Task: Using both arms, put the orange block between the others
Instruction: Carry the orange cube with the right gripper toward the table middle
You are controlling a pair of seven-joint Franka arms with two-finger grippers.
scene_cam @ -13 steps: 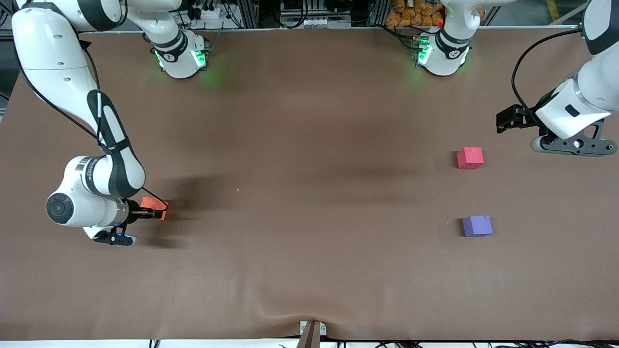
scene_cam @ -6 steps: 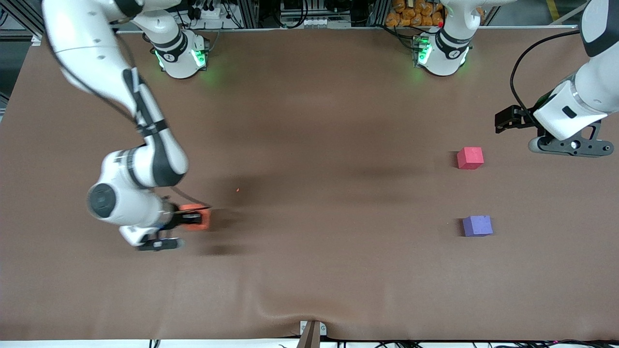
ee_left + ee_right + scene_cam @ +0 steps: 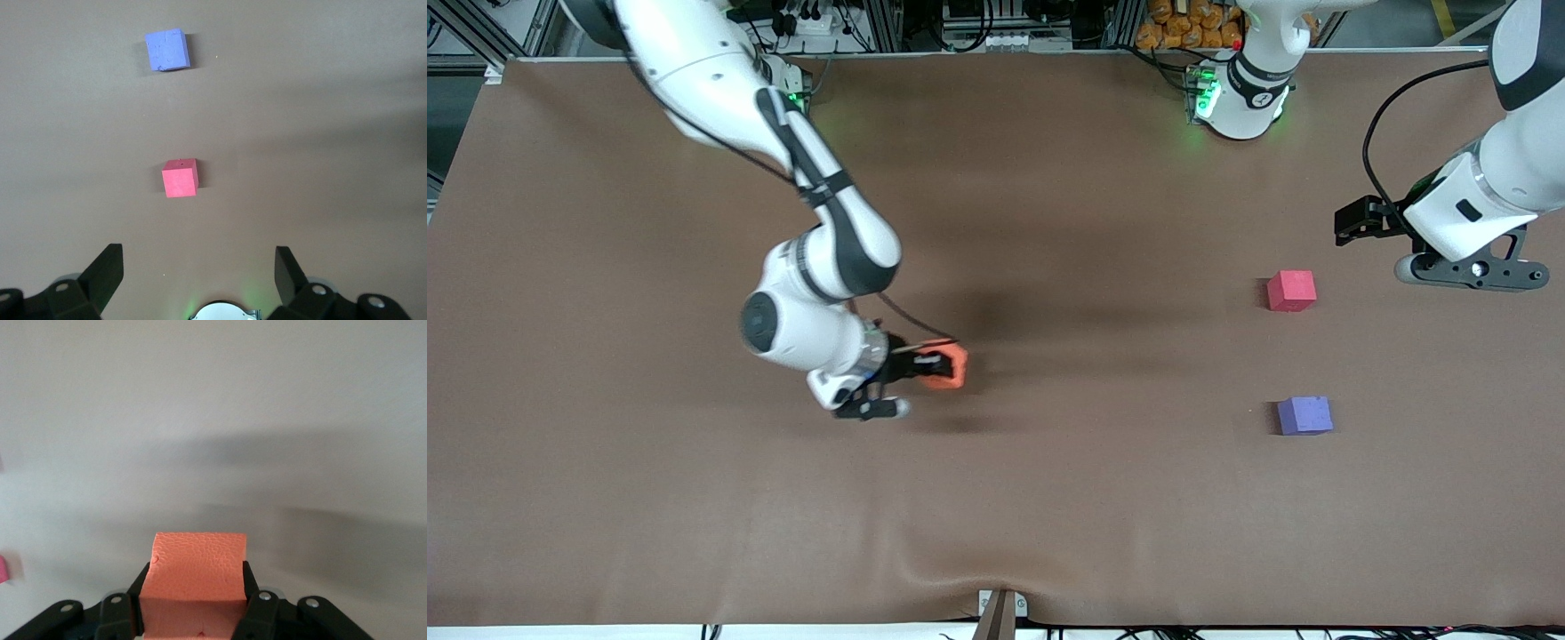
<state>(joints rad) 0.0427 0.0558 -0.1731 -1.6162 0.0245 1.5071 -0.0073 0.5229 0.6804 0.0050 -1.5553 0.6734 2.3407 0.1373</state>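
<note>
Three cubes: right hand [image 3: 935, 366] clamps one orange block [image 3: 946, 367], left hand [image 3: 197, 270] gapes empty above pinkish-red cube [image 3: 1291, 291], one purple cube [image 3: 1304, 415]

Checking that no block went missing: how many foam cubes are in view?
3. The orange block is in the right gripper, mid-table; the pinkish-red cube and purple cube sit toward the left arm's end.

Right tool [image 3: 935, 366] clamped in the air; left tool [image 3: 193, 267] hangs open.

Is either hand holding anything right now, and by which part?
The right hand grips the orange block by two opposite side faces, above the table. The left hand is open and holds nothing.
</note>
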